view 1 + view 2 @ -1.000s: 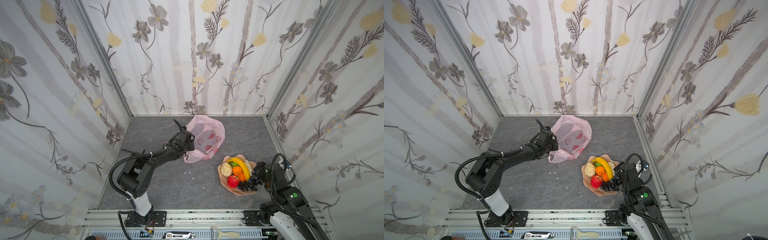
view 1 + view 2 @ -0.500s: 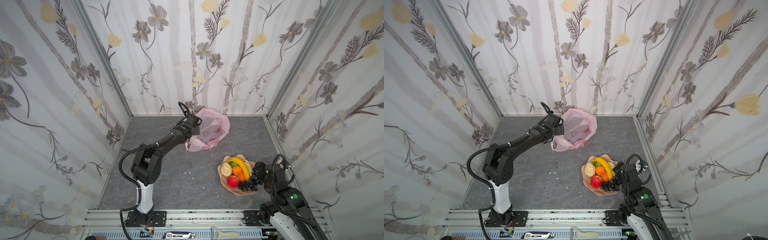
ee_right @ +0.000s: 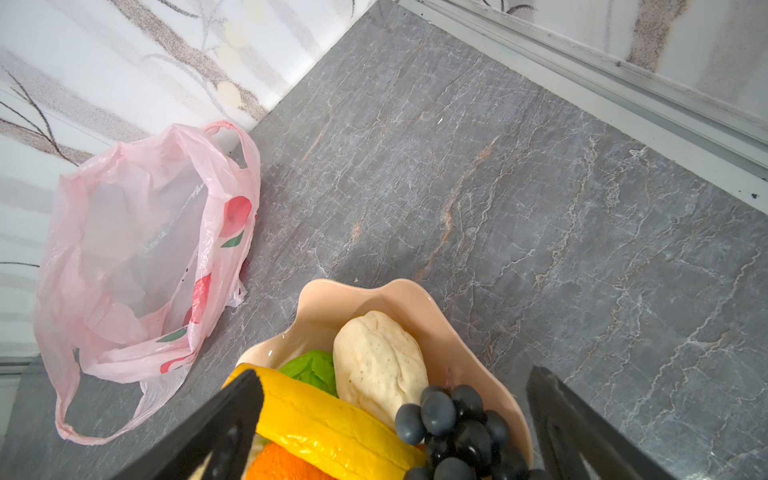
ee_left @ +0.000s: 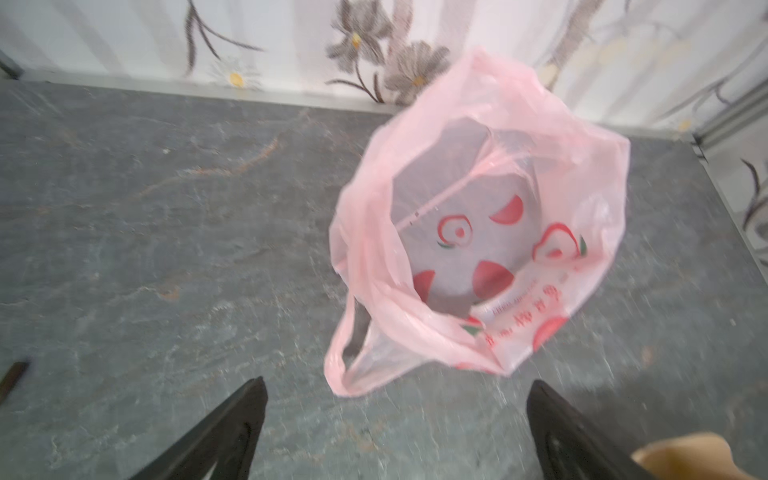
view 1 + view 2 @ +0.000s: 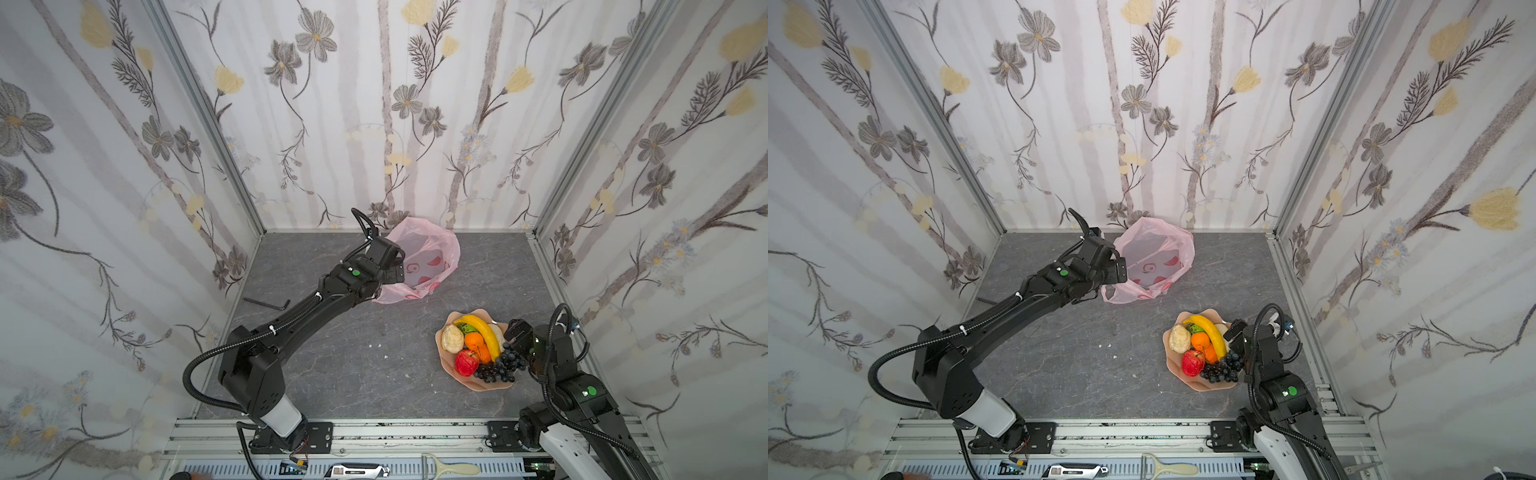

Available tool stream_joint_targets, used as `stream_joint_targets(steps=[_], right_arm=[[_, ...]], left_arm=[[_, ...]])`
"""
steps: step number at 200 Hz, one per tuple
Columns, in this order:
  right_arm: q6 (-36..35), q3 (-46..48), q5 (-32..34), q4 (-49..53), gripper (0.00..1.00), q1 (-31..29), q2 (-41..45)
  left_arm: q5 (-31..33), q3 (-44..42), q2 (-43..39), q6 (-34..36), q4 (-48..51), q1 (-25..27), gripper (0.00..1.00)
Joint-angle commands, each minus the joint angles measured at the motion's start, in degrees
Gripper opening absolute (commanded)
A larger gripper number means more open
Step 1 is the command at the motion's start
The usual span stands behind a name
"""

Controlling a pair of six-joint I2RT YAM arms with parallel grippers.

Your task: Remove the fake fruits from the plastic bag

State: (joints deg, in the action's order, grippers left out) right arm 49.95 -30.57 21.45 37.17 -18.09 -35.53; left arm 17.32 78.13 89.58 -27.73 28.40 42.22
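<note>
Bag (image 4: pixel 478 232) lies just beyond left pincer (image 4: pixel 397 384) (jaws wide apart).

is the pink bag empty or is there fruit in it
Empty: the pink plastic bag gapes open and only grey tabletop shows through its bottom.

Pink bag (image 4: pixel 478 249) — red prints.

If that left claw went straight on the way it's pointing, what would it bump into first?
Most likely the plastic bag. The left gripper, jaws open, points at the bag's near loop handle just ahead. Depth is hard to judge, so it might graze the tabletop first.
</note>
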Motion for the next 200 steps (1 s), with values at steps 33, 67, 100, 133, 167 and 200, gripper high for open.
stream_joint_targets(steps=[33, 67, 100, 133, 167, 200], right_arm=[[-2.38, -0.3, 0.16, -5.26, 1.0, 0.0, -1.21], [-2.41, 0.96, -0.6, -6.56, 1.0, 0.02, -0.84], [-2.49, 1.61, -1.3, -6.73, 1.0, 0.04, -0.17], [-2.61, 2.02, -0.9, -6.34, 1.0, 0.08, 1.39], [-2.4, 2.33, -0.81, -6.25, 1.0, 0.15, 1.96], [-2.49, 2.67, -0.9, -6.37, 1.0, 0.08, 1.98]], left_arm=[[-4.28, -8.34, -3.81, -8.86, 0.89, 11.87, 0.87], [-5.1, -9.17, -0.92, -11.62, -1.35, 15.25, 0.75], [-10.8, -8.61, 3.77, -11.52, -5.08, 16.54, 0.66], [-14.2, -7.17, 8.54, -11.55, -6.56, 18.12, 0.6], [-14.95, -5.85, 12.24, -12.07, -7.13, 18.36, 0.51], [-14.89, -5.27, 14.73, -11.74, -7.66, 18.36, 0.42]])
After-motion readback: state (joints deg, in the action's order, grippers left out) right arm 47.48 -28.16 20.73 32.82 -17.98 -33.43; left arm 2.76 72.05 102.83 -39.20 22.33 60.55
